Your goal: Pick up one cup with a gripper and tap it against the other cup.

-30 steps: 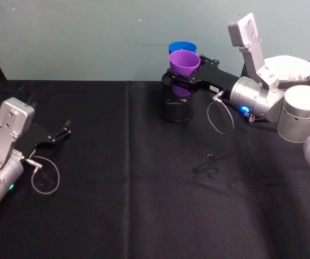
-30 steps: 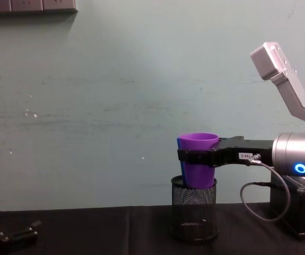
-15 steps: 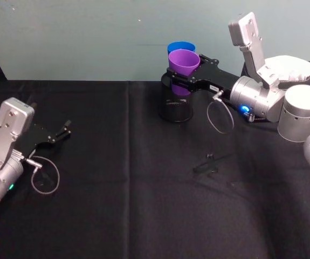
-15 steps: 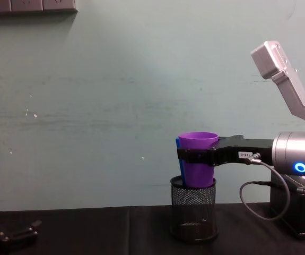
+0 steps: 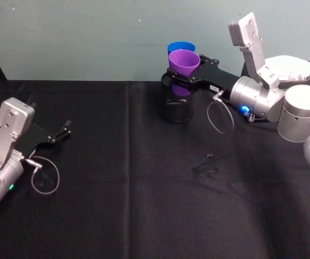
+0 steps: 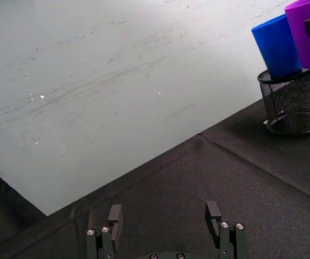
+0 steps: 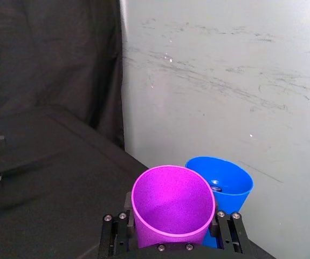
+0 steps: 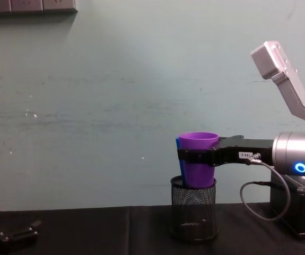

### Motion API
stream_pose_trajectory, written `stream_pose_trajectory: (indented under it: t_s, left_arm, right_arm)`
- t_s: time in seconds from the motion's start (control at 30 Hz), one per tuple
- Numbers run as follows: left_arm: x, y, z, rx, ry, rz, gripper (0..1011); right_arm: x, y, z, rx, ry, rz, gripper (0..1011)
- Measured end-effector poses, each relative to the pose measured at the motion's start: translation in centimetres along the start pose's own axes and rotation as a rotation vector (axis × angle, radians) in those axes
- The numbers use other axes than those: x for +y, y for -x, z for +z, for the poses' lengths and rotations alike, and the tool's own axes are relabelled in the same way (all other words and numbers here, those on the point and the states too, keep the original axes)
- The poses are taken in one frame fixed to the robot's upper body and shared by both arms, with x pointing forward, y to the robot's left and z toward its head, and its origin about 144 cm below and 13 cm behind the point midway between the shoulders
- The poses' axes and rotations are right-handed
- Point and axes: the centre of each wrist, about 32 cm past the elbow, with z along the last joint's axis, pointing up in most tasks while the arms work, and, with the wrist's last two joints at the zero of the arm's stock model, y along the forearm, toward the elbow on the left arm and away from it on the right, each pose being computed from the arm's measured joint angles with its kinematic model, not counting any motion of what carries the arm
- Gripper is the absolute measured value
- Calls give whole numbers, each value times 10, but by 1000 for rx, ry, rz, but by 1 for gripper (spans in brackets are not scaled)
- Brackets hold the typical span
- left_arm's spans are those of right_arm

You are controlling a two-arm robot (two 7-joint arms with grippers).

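My right gripper (image 5: 183,76) is shut on the purple cup (image 5: 184,61), holding it upright over the mouth of a black wire-mesh pen holder (image 5: 175,107) at the back of the table. The blue cup (image 5: 180,47) stands in that holder just behind it, against the wall. In the chest view the gripper (image 8: 195,155) bands the purple cup (image 8: 198,141) and only a sliver of the blue cup (image 8: 179,159) shows. In the right wrist view the purple cup (image 7: 173,205) overlaps the blue cup (image 7: 226,182); the two look touching. My left gripper (image 5: 63,130) rests open at the left.
A small black clamp-like piece (image 5: 205,163) lies on the black cloth in front of the right arm. A black box (image 8: 296,213) stands at the far right. The pale wall runs close behind the holder (image 8: 193,215). A cable loop (image 5: 220,116) hangs under the right wrist.
The mesh holder and the blue cup have shifted slightly to the left. The right gripper with the purple cup has barely moved. The left arm is still.
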Motion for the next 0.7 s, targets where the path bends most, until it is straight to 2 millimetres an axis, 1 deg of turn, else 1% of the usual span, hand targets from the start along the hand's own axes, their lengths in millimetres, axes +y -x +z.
stream_pose_trajectory:
  t_s: [0.7]
  left_arm:
    - [0, 0, 0, 0, 0, 0, 1005]
  right_arm:
    - [0, 0, 0, 0, 1, -2, 747]
